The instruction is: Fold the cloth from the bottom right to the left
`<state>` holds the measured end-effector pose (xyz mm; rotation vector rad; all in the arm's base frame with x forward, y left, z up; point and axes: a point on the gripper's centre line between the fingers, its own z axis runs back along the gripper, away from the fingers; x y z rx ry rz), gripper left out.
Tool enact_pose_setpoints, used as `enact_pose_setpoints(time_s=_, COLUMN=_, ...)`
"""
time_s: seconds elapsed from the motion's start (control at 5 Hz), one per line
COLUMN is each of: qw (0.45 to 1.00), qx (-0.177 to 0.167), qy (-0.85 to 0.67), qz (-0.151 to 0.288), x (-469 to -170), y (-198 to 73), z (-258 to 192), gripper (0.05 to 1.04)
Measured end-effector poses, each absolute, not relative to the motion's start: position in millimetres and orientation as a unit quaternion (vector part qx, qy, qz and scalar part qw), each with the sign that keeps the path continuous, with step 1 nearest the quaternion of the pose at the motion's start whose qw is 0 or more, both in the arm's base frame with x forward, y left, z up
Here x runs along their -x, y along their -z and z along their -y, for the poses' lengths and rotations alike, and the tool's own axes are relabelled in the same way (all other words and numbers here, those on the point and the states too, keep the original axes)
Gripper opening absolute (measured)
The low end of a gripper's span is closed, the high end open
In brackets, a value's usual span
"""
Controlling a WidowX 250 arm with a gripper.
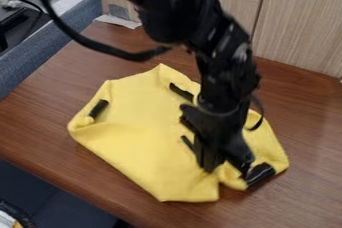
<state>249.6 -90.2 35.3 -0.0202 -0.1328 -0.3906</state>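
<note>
Lying on brown table (310, 122) near pale wood panels (304, 22), yellow cloth (133, 122).

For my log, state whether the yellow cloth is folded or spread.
Mostly spread: the cloth lies broad on the table, bunched lower right.

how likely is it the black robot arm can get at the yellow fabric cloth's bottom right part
Probably yes: the black claw is already down at that part of the cloth, beside the dark strip, with nothing visible in its way.
</note>
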Motion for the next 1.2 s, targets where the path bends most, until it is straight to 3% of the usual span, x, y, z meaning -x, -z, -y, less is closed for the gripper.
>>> enact_pose_setpoints(time_s=0.4, qw=0.981, qx=0.019, qy=0.157, qz=0.112, x=-268, y=-83, z=63, gripper=0.053)
enact_pose_setpoints(time_s=0.6, qw=0.984, qx=0.026, qy=0.118, qz=0.13, x=-281, y=-92, z=32, gripper=0.053)
enact_pose_setpoints(time_s=0.8, qw=0.985, qx=0.029, qy=0.09, qz=0.145, x=-293, y=-99, z=6, gripper=0.053)
enact_pose_setpoints(time_s=1.2, qw=0.99, qx=0.018, qy=0.023, qz=0.135, x=-309, y=-85, z=-50, gripper=0.053)
